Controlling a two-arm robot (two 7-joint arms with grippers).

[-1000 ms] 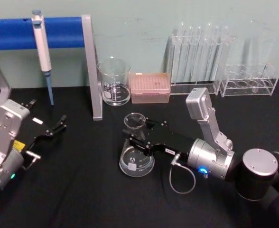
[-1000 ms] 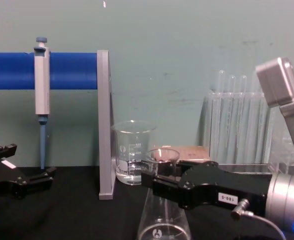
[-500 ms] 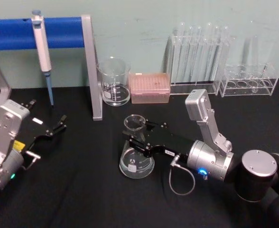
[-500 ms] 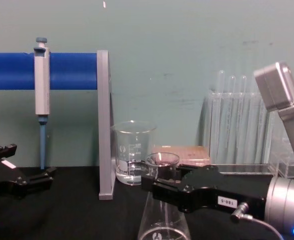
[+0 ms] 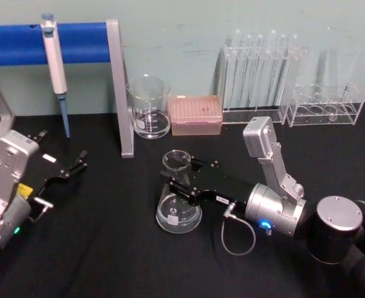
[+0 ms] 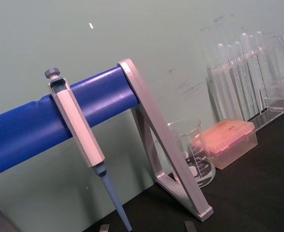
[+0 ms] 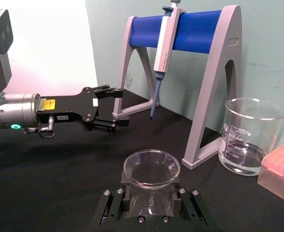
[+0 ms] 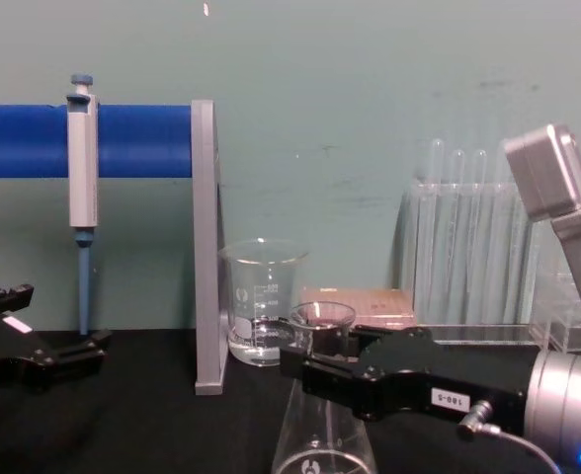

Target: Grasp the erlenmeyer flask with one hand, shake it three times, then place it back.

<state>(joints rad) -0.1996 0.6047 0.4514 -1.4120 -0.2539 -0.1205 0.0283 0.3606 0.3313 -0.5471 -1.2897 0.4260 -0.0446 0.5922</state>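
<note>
Black cloth (image 5: 108,248) covers the table in front of a pale green wall, and near its middle stands the flask (image 5: 178,208) — clear glass, wide base down on the cloth, flared rim up. The right gripper (image 5: 181,179) reaches in from the right with its jaws clamped on the flask's neck just under the rim; the right wrist view looks slantwise down at that neck, with a black finger (image 7: 114,207) pressed to each side of the glass. Behind the gripper sit a silver wrist (image 5: 274,210) with a blue light and a loop of grey cable (image 5: 235,233). Farther back by the wall stands a beaker (image 5: 149,107), just beside it a pink tip box (image 5: 197,115), and to the right of that a clear rack of test tubes (image 5: 257,77). On the left a pipette (image 5: 55,68) hangs from a blue bar stand (image 5: 117,87). The left gripper (image 5: 76,165) rests low at the table's left side, well apart from the flask, its fingers spread.
</note>
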